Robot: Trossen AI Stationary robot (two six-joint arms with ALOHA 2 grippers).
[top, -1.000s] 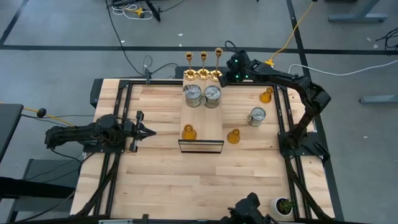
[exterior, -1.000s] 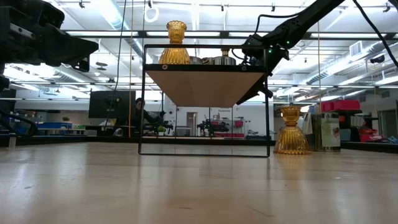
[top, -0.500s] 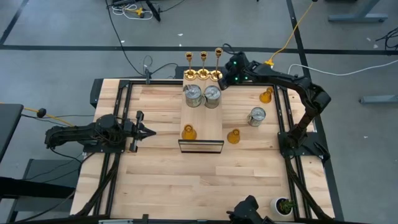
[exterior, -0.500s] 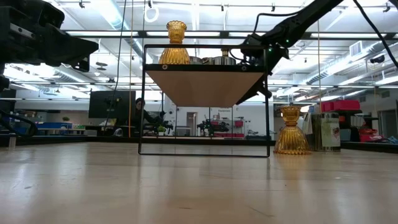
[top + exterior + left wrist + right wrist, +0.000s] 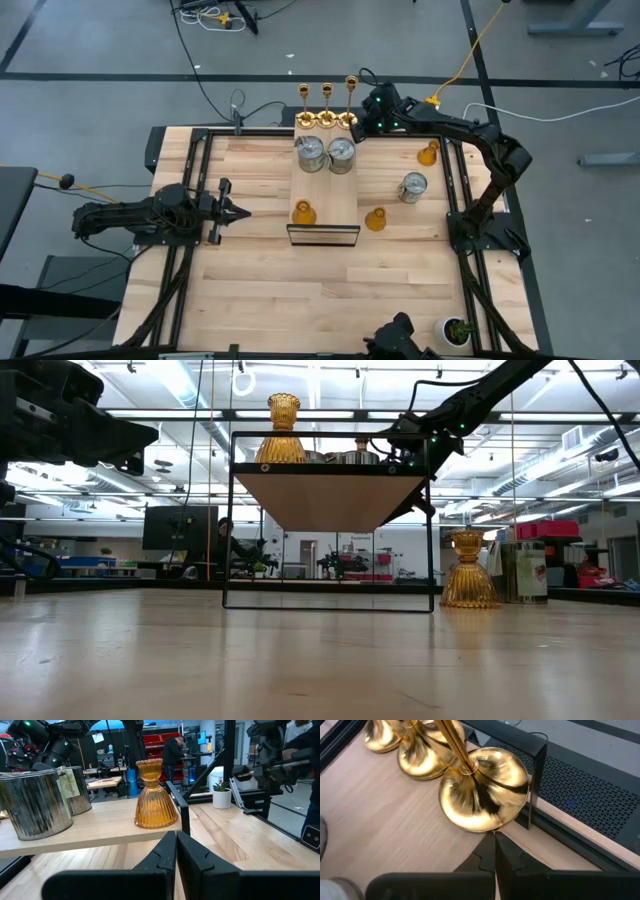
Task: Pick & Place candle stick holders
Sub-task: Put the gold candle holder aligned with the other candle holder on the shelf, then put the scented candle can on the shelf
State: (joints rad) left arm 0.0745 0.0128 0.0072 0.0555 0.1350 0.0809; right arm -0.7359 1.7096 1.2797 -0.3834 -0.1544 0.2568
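In the right wrist view the three gold candlesticks (image 5: 482,787) lose their stems at the 12 o'clock edge. In the low view, the raised shelf (image 5: 330,468) hides most of the silver cans (image 5: 352,457) and the right claw.

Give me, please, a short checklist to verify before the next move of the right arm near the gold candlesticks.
1. Right end effector shut and empty: ok.
2. Nearest gold candlestick upright on the raised shelf: ok.
3. Other two gold candlesticks upright: ok.
4. All holders on the shelf: not ok; silver can and two amber holders stand on the table.
5. Left end effector parked, shut: ok.
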